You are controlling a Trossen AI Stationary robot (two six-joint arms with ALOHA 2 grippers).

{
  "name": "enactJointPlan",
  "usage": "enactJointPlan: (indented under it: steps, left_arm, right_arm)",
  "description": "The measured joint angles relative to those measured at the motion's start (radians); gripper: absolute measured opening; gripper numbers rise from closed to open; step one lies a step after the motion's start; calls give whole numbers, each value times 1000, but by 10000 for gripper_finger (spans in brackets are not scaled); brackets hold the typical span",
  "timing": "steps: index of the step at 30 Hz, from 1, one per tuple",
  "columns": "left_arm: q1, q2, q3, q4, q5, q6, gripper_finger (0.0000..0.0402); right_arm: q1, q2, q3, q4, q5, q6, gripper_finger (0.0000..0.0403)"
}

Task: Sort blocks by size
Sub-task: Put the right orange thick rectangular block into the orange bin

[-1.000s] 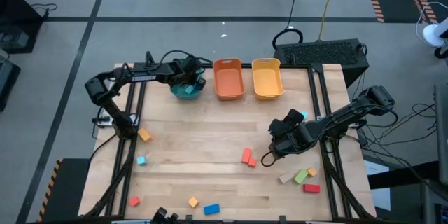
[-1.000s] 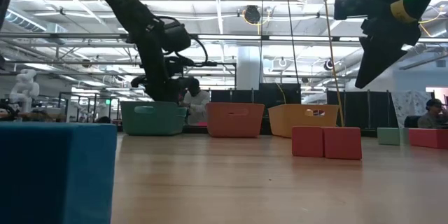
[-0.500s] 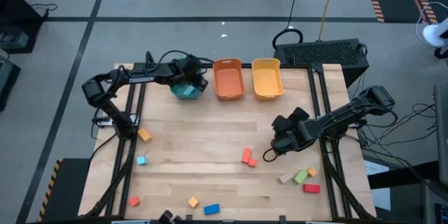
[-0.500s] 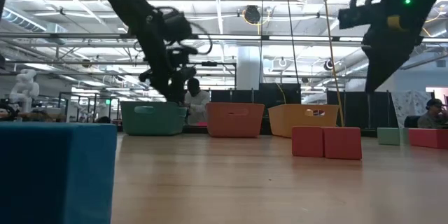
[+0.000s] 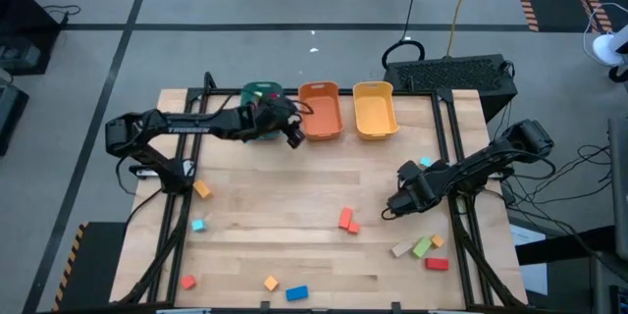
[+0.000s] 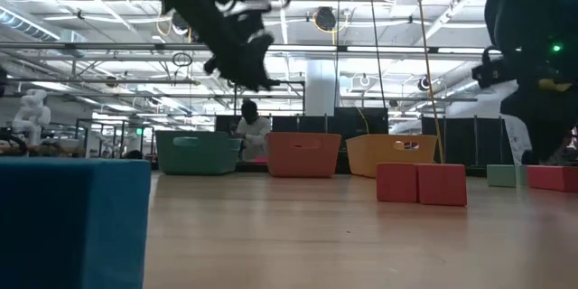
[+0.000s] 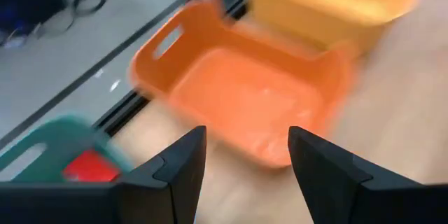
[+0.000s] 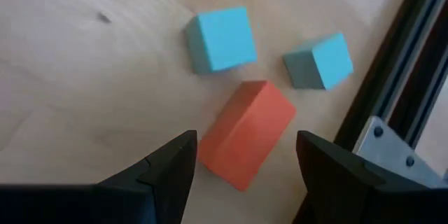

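Your left gripper (image 7: 241, 175) hangs with fingers parted and empty, the orange bin (image 7: 245, 98) just ahead. Your right gripper (image 8: 245, 182) has fingers spread; the orange block (image 8: 246, 133) lies between them on the table (image 8: 84, 77), long axis diagonal.

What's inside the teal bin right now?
In the left wrist view, a red block lies in the teal bin. From above, the left arm covers most of the bin, but a yellow-green block also shows beside the red one.
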Motion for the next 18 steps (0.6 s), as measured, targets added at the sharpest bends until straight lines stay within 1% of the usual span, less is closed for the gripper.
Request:
enactJointPlan:
  steps: [3, 7, 12, 18]
  left_arm:
    - [-53, -6, 0, 53, 0, 3, 205]
    - [-94, -5, 0, 91, -1, 7, 205]
    - [-118, -5, 0, 82, -3, 1, 205]
    - [-133, -5, 0, 74, -3, 1, 205]
  right_arm:
    - [0, 0, -12, 1, -14, 50, 231]
    - [0, 0, -19, 5, -19, 136, 231]
    - [0, 0, -20, 16, -40, 252, 231]
    - [0, 0, -68, 118, -43, 360, 231]
